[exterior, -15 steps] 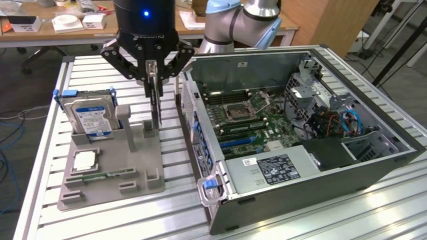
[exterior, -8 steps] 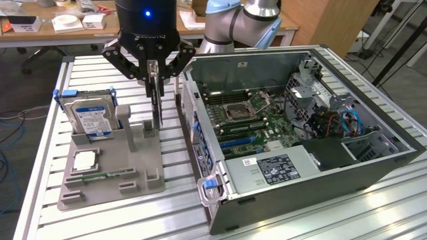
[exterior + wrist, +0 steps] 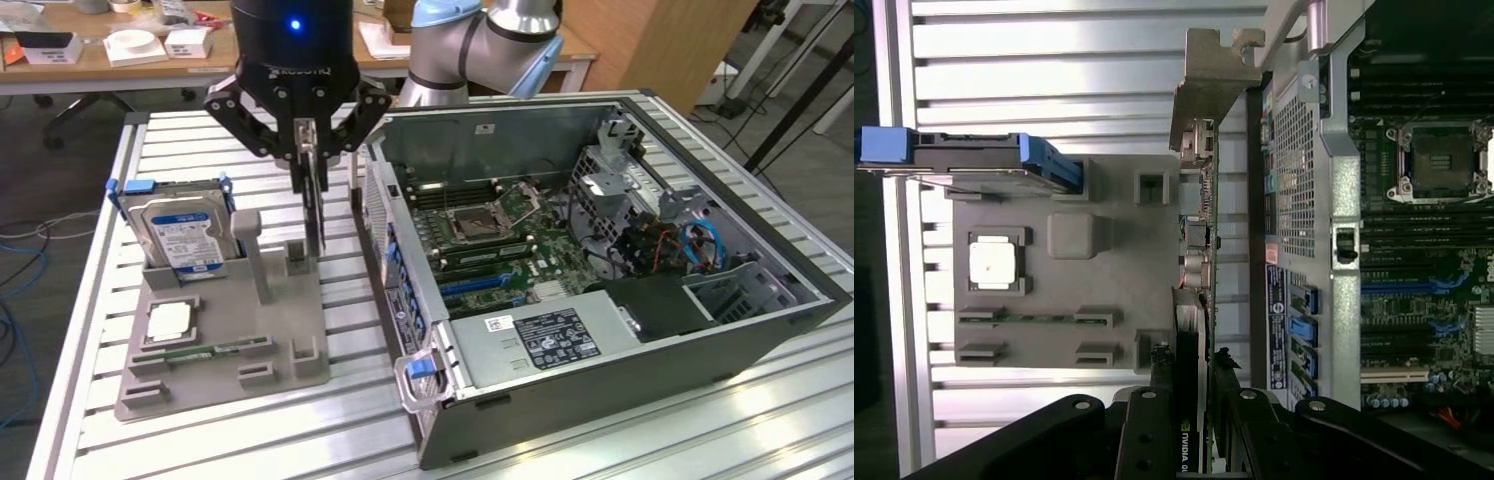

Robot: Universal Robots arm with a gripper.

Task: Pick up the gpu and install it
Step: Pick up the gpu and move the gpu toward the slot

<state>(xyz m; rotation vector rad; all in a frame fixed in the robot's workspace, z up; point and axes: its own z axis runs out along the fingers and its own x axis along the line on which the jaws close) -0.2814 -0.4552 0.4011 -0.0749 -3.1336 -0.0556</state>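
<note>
The gpu (image 3: 316, 210) hangs upright on edge, clamped at its top by the partly closed gripper (image 3: 310, 152), above the grey holder (image 3: 254, 310), between the hard drive (image 3: 187, 240) and the open computer case (image 3: 481, 140).

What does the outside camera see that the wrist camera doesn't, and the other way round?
Exterior view: the power supply with its label, blue cables inside the computer case, the blue-white label on the hard drive, and desks behind.
Wrist view: the nvidia logo on the gpu.
Both: the gripper shut on the upright gpu, the grey holder, the hard drive and the processor socket.
</note>
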